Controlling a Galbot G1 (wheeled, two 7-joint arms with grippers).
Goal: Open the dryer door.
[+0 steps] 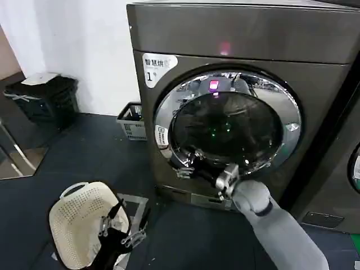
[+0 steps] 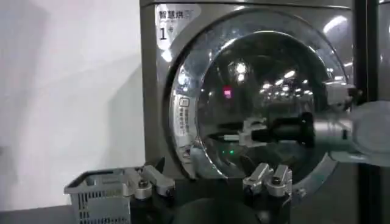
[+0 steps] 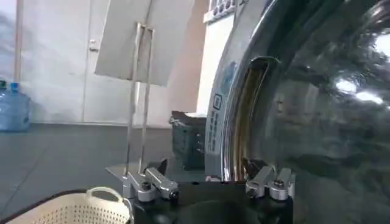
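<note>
My right gripper (image 1: 188, 167), fingers spread, sits against the lower-left chrome rim of the dryer door (image 1: 228, 121), seemingly at its recessed handle. A shallow hook could slip off when I pull.

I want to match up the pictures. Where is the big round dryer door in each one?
Head view: the dryer door sits middle-right, shut, the right gripper at its lower left edge.
Left wrist view: the door takes up the right half.
Right wrist view: its chrome edge stands close, right of middle.
Shared landmark: the door's rim sticker.
</note>
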